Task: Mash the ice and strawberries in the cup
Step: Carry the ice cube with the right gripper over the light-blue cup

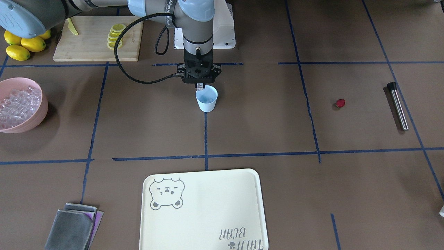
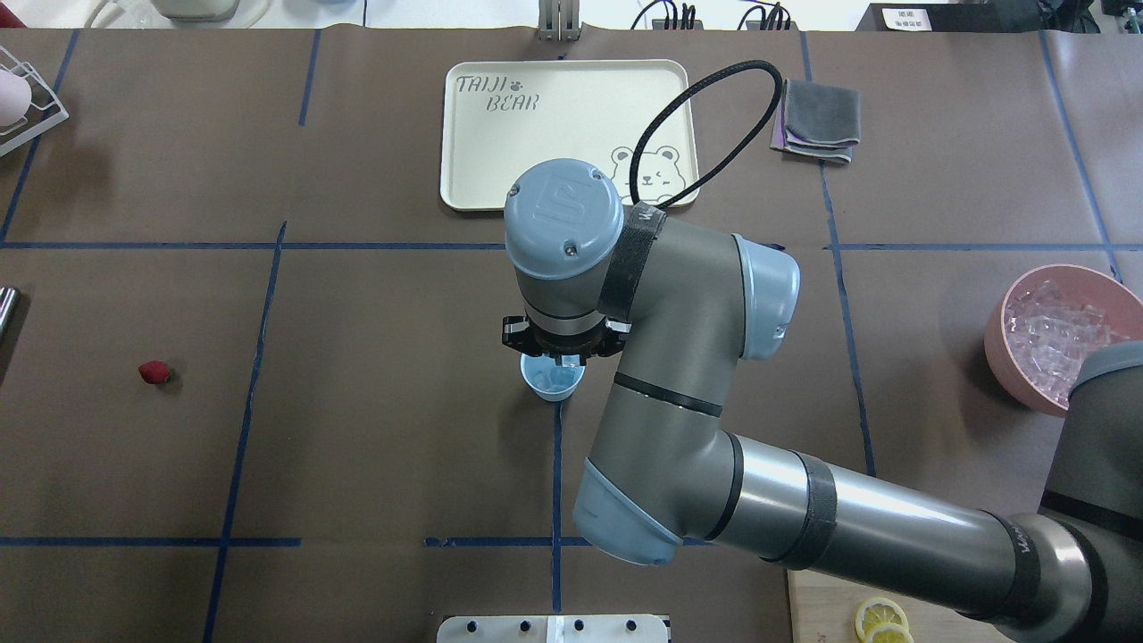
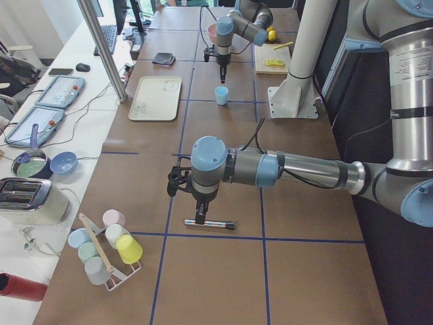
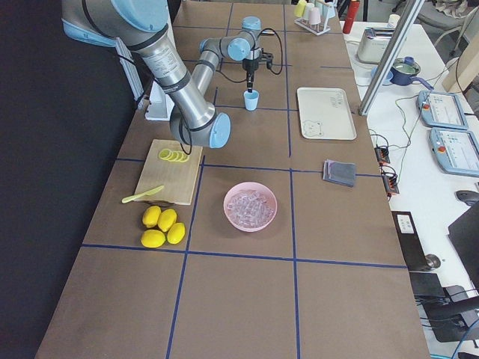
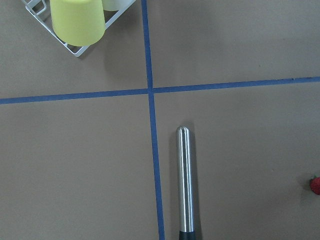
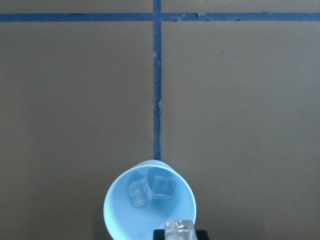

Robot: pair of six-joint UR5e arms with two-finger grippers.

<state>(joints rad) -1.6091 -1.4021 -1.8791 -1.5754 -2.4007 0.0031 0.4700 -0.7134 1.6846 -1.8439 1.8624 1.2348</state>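
Note:
The pale blue cup [image 1: 206, 99] stands upright mid-table and holds two ice cubes [image 6: 150, 190]. Just above its rim hangs my right gripper [image 1: 200, 85], shut on one more clear ice cube [image 6: 179, 231]. More ice fills the pink bowl [image 1: 34, 114] on the right arm's side. The red strawberry [image 1: 340, 103] lies alone on the table, also at the edge of the left wrist view [image 5: 315, 185]. My left gripper [image 3: 199, 217] hovers over a steel rod with a black end [image 5: 185, 180]; I cannot tell whether it is open or shut.
A cutting board [image 1: 90, 41] with lemon slices and whole lemons [image 1: 22, 45] sit near the robot's base. A cream tray [image 1: 203, 211] and folded grey cloths [image 1: 73, 231] lie at the operators' side. A rack of coloured cups [image 3: 105, 247] stands beyond the rod.

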